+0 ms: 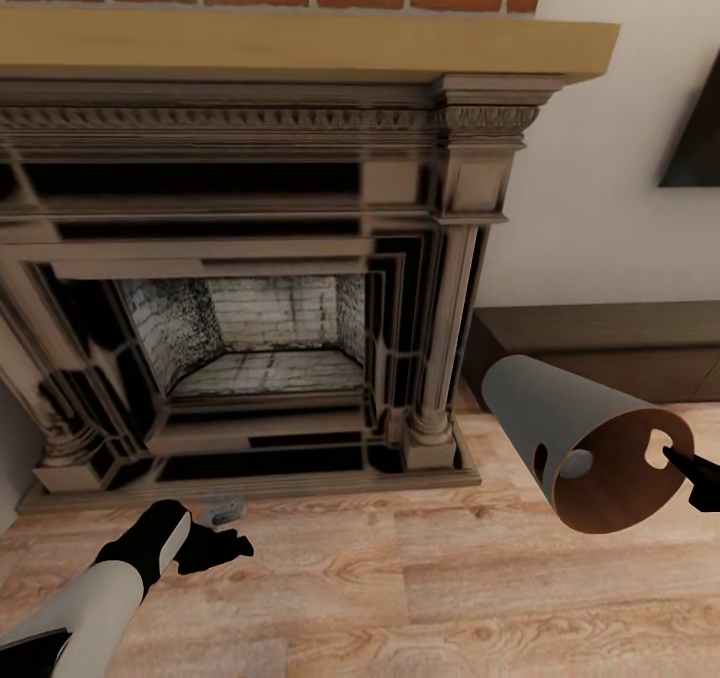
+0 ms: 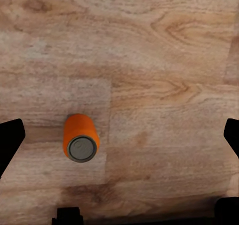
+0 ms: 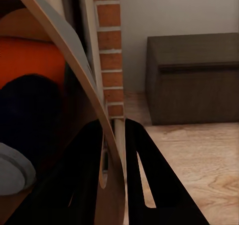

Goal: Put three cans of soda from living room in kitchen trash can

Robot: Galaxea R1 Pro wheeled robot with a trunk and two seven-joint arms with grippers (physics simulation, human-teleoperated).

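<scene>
The bin [image 1: 580, 438] was held tilted on its side by the right gripper [image 1: 690, 463], mouth facing the camera, in front of the bench [image 1: 600, 348] and right of the fireplace [image 1: 250, 288]. In the right wrist view the fingers [image 3: 89, 175] were seen clamped on the bin rim [image 3: 107, 150], one inside the wall, one outside. Inside the bin, an orange can [image 3: 30, 60] and a dark blue can [image 3: 25, 120] with a silver end were seen, so 2 of 3 cans were judged already collected.

The 3rd can [image 2: 79, 138], orange, was seen in the left wrist view lying on the wood floor [image 2: 164, 60], grey top toward the camera, between the spread fingertips but nearer one side, untouched. The left gripper [image 1: 215, 546] was held wide open, low over the floor just in front of the hearth; a small grey object [image 1: 225, 510] was seen by it in the head view, not that can, though too small to be sure what it is.

Left to do, as judged: last can to be grasped, dropped in the bin, then the bin taken to the kitchen. Approx. halfway+.
</scene>
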